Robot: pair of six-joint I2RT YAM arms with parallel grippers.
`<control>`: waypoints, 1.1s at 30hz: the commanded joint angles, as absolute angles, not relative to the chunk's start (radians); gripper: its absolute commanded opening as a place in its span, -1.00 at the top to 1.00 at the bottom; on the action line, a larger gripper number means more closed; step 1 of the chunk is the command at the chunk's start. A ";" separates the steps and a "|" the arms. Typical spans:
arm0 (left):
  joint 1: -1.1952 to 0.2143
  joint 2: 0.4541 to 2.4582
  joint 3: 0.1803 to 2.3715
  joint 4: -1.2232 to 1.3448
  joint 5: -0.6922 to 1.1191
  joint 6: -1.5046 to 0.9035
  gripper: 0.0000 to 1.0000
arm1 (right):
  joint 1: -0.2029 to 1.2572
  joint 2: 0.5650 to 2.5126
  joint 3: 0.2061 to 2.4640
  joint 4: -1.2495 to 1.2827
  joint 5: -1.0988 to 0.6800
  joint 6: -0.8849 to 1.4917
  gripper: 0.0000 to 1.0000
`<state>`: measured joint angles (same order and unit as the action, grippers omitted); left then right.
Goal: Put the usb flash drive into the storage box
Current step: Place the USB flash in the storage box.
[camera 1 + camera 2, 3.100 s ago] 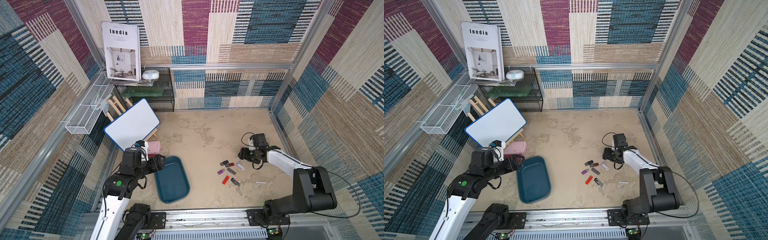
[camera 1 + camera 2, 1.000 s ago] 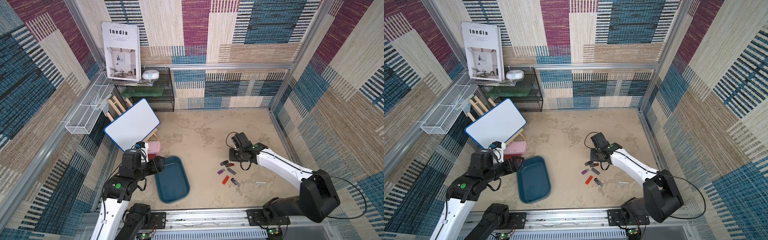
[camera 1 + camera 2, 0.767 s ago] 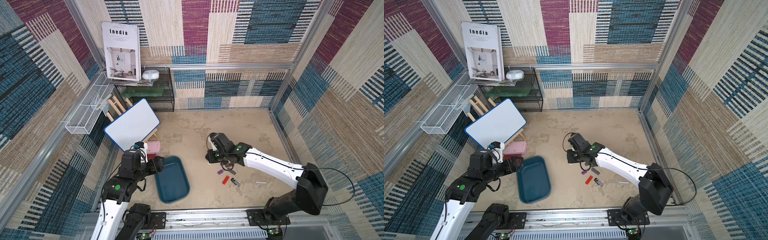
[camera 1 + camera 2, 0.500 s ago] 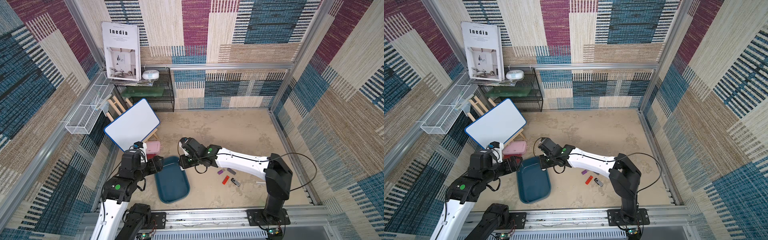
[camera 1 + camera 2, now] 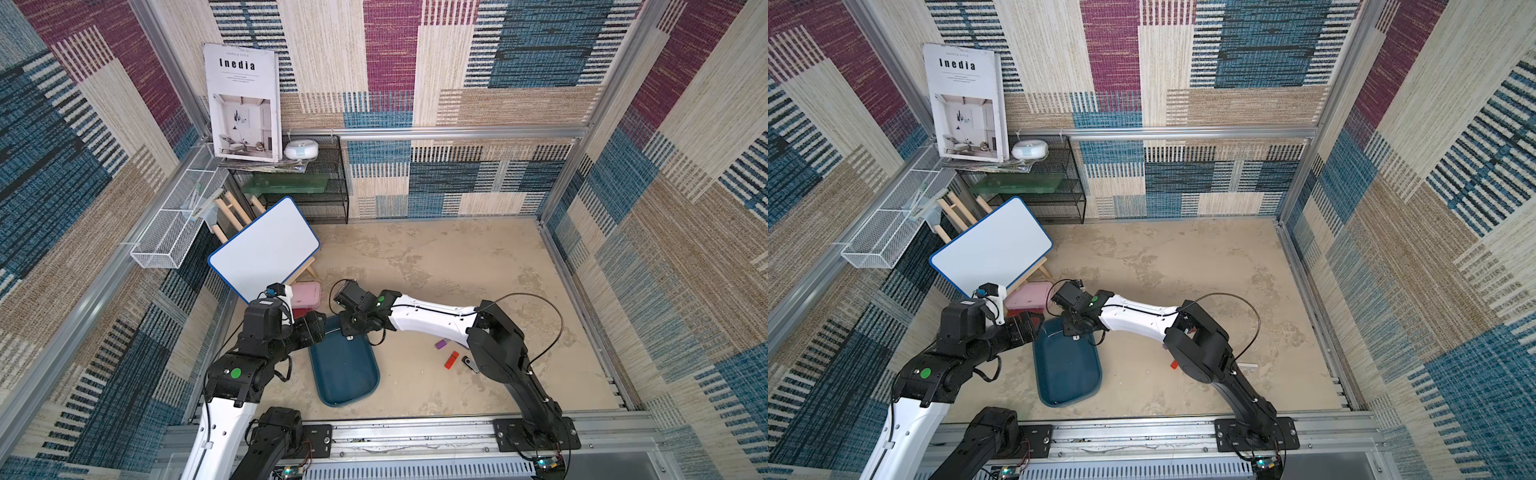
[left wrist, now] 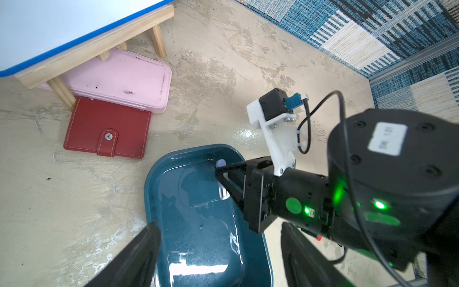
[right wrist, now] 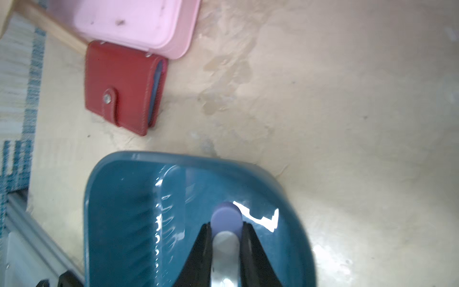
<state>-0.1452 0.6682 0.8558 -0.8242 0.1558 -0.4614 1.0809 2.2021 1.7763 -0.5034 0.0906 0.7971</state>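
Right pincer (image 7: 226, 232) clenched on lavender-tipped usb flash drive (image 7: 225, 218), held over far end of teal storage box (image 7: 119, 218); contact with box floor unclear. Left pincer (image 6: 218, 225) spread wide, empty, at box's far left corner. Red snap wallet (image 6: 106, 126) and pink lidded box (image 6: 119, 79) just beyond, on counter (image 5: 457, 270).

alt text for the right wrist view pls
The right end effector grips a lilac-and-silver usb flash drive over the teal storage box. A red snap case and a pink box lie beyond it.
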 commanded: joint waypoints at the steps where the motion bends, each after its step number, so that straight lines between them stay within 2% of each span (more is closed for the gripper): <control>1: -0.146 0.667 0.860 -0.840 0.156 -0.461 -0.61 | 1.072 2.198 1.771 -0.577 0.205 0.848 0.86; 4: -0.148 0.669 0.860 -0.839 0.158 -0.461 -0.61 | 1.068 2.177 1.740 -0.582 0.245 0.884 0.85; 7: -0.147 0.669 0.860 -0.839 0.159 -0.461 -0.61 | 1.069 2.176 1.729 -0.542 0.201 0.878 0.84; 20: -0.156 0.669 0.859 -0.840 0.158 -0.463 -0.61 | 1.087 2.276 1.836 -0.587 0.212 0.915 0.65; 33: -0.167 0.665 0.859 -0.840 0.152 -0.466 -0.61 | 1.091 2.329 1.882 -0.653 0.229 0.933 0.21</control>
<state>-0.1658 0.6666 0.8558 -0.8242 0.1547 -0.4648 1.0889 2.3280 1.8774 -0.6254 0.2195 0.9245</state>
